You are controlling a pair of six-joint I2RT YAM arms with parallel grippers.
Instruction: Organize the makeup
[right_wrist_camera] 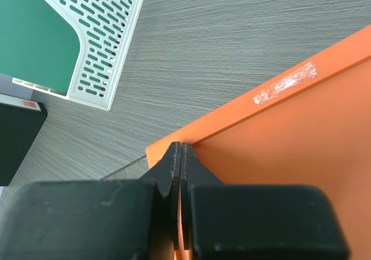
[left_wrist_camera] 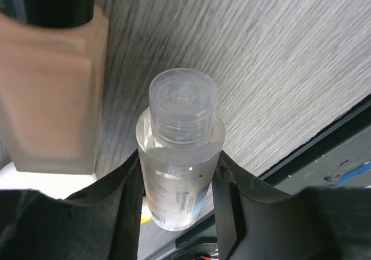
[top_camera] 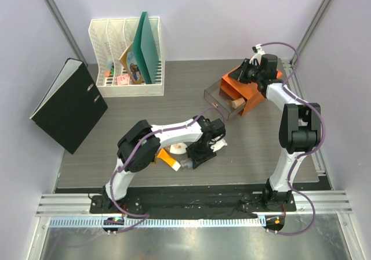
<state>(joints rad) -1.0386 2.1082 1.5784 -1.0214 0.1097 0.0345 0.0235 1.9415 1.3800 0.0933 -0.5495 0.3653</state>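
My left gripper (top_camera: 196, 157) is low over the table's front middle. In the left wrist view it (left_wrist_camera: 178, 161) is shut on a clear bottle (left_wrist_camera: 181, 126) with a clear cap, one finger on each side. A peach black-capped bottle (left_wrist_camera: 52, 91) lies just left of it. An orange tube (top_camera: 167, 157) and white items (top_camera: 219, 145) lie around the gripper. My right gripper (top_camera: 246, 72) is shut at the top edge of the orange drawer box (top_camera: 255, 99); the wrist view shows its closed fingers (right_wrist_camera: 174, 161) with nothing between them. The other makeup is hidden.
The box's clear drawer (top_camera: 218, 99) is pulled out toward the left, with a peach item (top_camera: 236, 104) inside. A white file rack (top_camera: 127, 57) with a green folder stands at the back left and shows in the right wrist view (right_wrist_camera: 104, 45). A black binder (top_camera: 69, 103) leans at the left.
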